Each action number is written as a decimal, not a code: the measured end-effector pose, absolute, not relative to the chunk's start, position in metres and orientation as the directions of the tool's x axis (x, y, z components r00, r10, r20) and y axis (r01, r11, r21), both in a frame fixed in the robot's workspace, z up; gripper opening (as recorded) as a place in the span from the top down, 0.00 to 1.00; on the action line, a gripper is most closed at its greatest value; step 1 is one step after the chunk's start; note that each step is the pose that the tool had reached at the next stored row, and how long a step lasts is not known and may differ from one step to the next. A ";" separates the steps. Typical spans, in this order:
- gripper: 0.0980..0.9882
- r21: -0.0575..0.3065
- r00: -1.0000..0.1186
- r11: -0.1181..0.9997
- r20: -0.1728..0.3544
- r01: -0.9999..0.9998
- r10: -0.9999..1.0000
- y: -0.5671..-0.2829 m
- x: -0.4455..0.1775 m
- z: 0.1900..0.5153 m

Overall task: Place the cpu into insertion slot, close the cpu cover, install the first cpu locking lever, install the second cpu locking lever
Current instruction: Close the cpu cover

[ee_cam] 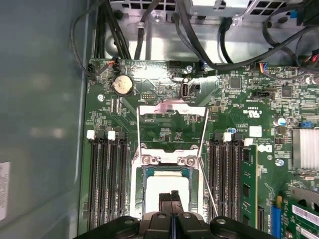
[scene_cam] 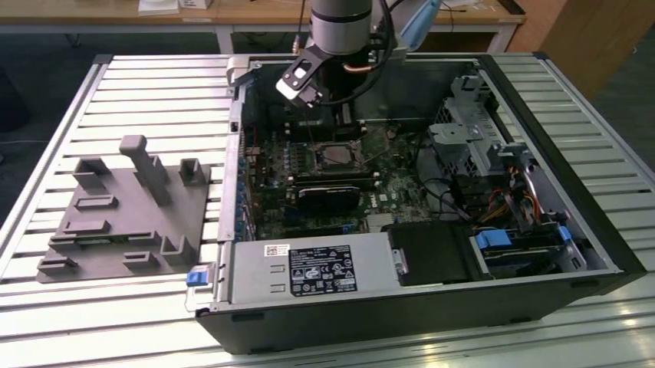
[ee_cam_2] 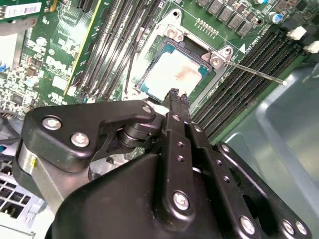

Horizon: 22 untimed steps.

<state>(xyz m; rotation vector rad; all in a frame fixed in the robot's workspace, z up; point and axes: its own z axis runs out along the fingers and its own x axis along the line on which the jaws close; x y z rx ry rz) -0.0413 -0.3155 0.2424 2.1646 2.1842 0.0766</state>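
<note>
Two memory-slot banks [ee_cam: 105,174] flank the seated cpu [ee_cam: 157,186].

Open room above the insertion slot [ee_cam: 167,170], memory slots [ee_cam: 107,179] seemingly close alongside.

I am reading no legible text. Print is showing on the black label [scene_cam: 319,271] of the near power supply [scene_cam: 256,270] and on the white sticker [ee_cam: 255,131] of the motherboard [ee_cam: 164,130], but I am finding it undecipherable.

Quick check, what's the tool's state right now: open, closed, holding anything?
Tool: closed, fingertips together with nothing held between them, hanging above the cpu.
</note>
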 end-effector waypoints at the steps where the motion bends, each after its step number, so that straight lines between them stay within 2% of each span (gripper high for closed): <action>1: 0.99 0.081 -0.009 0.009 -0.011 0.997 1.000 -0.316 -0.041 0.245; 9: 0.99 0.081 -0.009 0.009 -0.011 0.997 1.000 -0.316 -0.041 0.266; 22: 0.99 0.074 -0.008 0.009 -0.011 0.997 1.000 -0.323 -0.026 0.267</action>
